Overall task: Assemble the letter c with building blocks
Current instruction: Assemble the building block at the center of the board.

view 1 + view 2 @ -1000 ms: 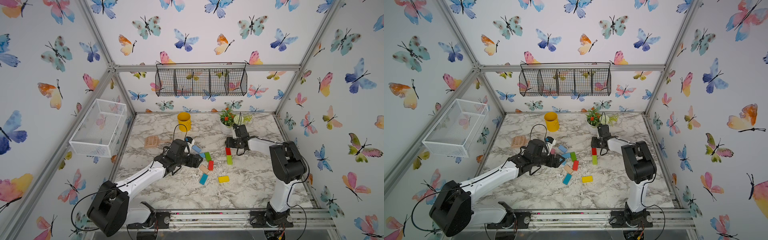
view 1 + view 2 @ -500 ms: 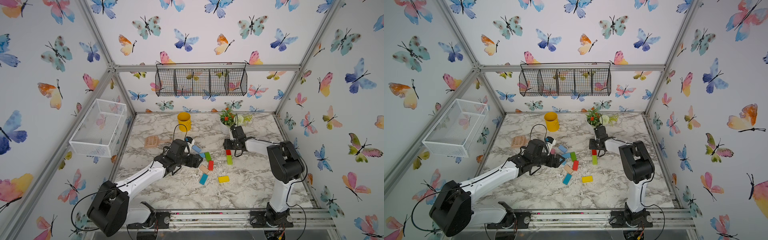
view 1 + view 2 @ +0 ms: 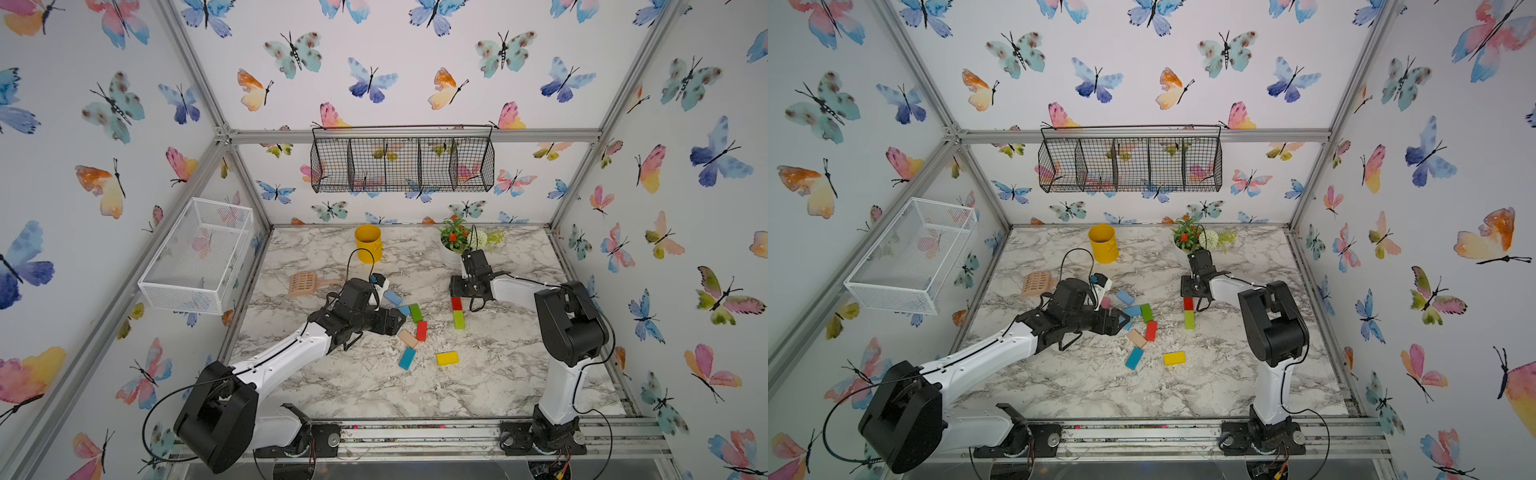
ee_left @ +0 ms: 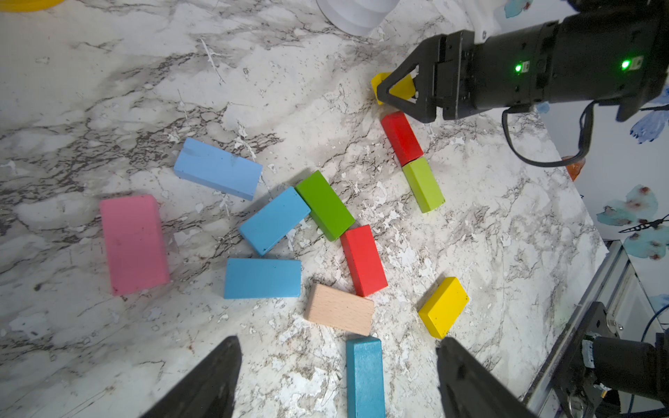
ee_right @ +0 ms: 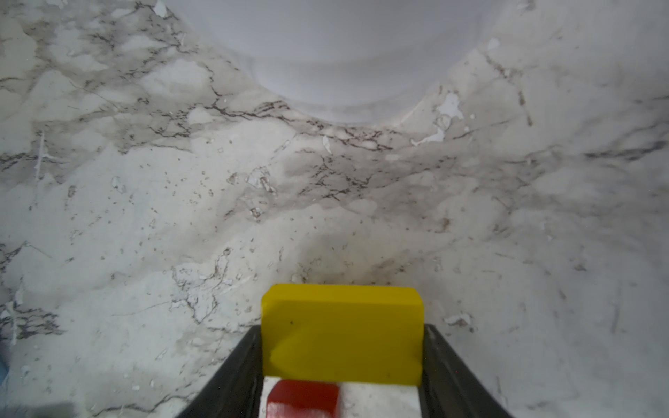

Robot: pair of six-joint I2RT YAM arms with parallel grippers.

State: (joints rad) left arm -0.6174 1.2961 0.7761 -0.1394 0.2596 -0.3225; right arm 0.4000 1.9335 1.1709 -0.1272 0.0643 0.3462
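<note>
- The right gripper [image 5: 342,330] pinches a yellow block [image 5: 340,307] by its two ends. Only the inner edges of its fingers show, cut off by the frame.
- Whether the yellow block touches the marble cannot be told.
- Close against it is the end of a red block [image 5: 302,398], also cut off.
- In both top views the right gripper [image 3: 461,289] [image 3: 1190,289] hides the yellow block entirely. The left wrist view shows part of it behind a finger.
- The red block lies end to end with a lime block [image 4: 423,184].
- A white pot [image 5: 344,54] beyond is blurred.
- The right arm's upper link stands upright, the forearm reaches back toward the pot, and the claw points down.
- The left gripper [image 4: 338,342] is spread and empty above a teal block [image 4: 364,376] that runs out of frame.
- The left arm stretches low from the front corner. In a top view its wrist covers most of a pink block [image 3: 1105,302].
</note>
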